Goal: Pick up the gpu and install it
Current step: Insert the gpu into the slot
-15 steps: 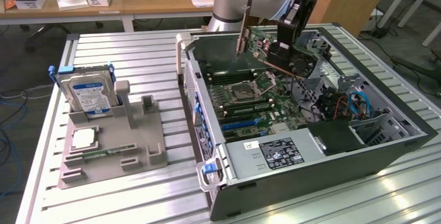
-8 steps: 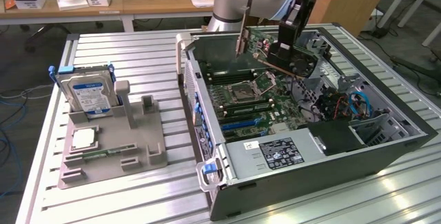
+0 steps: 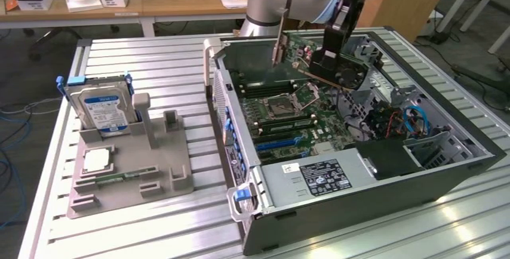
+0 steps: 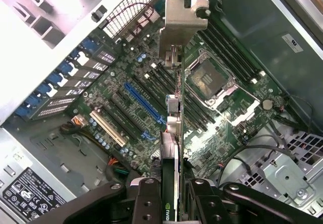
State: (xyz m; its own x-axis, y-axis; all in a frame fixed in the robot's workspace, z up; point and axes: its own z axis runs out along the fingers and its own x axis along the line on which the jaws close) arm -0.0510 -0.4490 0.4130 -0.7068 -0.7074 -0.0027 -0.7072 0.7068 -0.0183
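Gpu (image 3: 303, 45) hangs tilted in the air over the open computer case (image 3: 359, 205), above the motherboard (image 4: 126, 98) and not touching it. You see the gripper (image 4: 174, 191) clenched on the card from both faces, close to the black fan (image 3: 350, 71). The silver bracket (image 4: 182, 19) points away from the wrist. I judge the card light and stiff, but fragile. You should hold it by the board edges or fan housing, never on the small components.
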